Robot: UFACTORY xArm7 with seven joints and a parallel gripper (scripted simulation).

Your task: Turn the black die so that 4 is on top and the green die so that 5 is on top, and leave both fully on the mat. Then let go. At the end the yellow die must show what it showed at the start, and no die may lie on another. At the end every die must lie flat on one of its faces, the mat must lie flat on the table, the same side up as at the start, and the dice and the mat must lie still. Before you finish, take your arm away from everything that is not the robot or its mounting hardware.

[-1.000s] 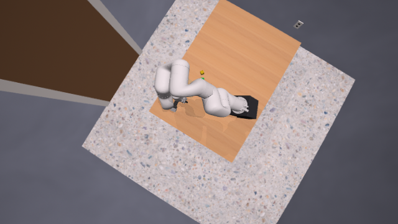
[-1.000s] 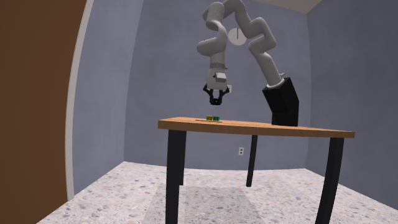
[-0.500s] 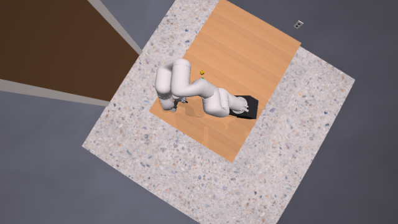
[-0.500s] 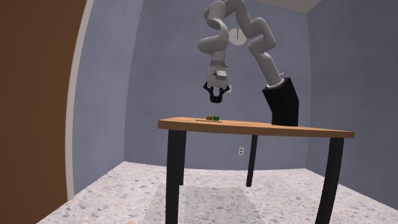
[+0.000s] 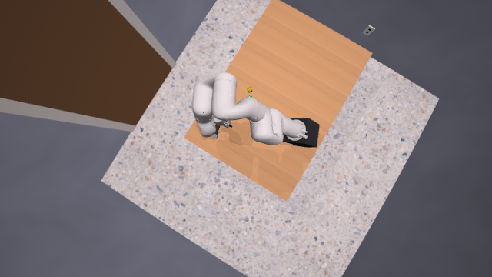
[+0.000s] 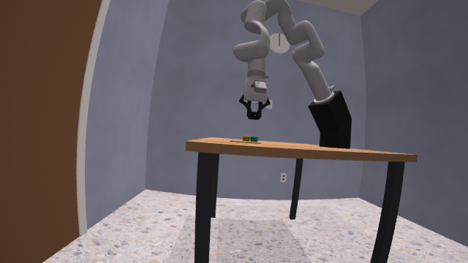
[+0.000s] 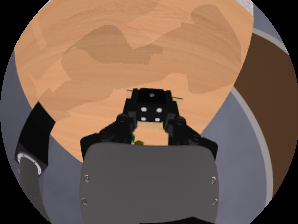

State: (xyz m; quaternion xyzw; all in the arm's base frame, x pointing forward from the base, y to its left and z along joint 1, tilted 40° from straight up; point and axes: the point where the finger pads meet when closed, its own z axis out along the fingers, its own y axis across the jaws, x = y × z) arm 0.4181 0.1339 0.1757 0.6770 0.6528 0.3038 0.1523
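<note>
The black die (image 6: pixel 254 115) (image 7: pixel 151 105) is held above the bench (image 5: pixel 307 69) (image 6: pixel 307 150) (image 7: pixel 90 65), between the fingers of the end effector (image 5: pixel 229 125) (image 6: pixel 254 115) (image 7: pixel 151 98), closed on its sides. In the wrist view one face shows four pips, the adjoining one a single pip. Below, the green die (image 5: pixel 250 96) (image 6: pixel 254 139) (image 7: pixel 133 138) and yellow die (image 5: pixel 250 89) (image 6: pixel 246 139) (image 7: pixel 139 143) sit near each other; their top numbers are too small to read. The arm (image 5: pixel 224 96) (image 6: pixel 256 51) arches over from its black mount (image 5: pixel 313 132) (image 6: pixel 330 117) (image 7: pixel 35 135).

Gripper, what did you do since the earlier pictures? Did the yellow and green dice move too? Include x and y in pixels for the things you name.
The gripper (image 5: pixel 227 124) (image 6: pixel 254 115) (image 7: pixel 151 98) went up a little, with the black die (image 6: pixel 254 115) (image 7: pixel 151 113) between its fingers. The yellow die (image 5: pixel 250 89) (image 6: pixel 246 139) (image 7: pixel 139 143) and green die (image 5: pixel 250 96) (image 6: pixel 254 139) (image 7: pixel 133 139) stayed put, as far as the pictures show.
</note>
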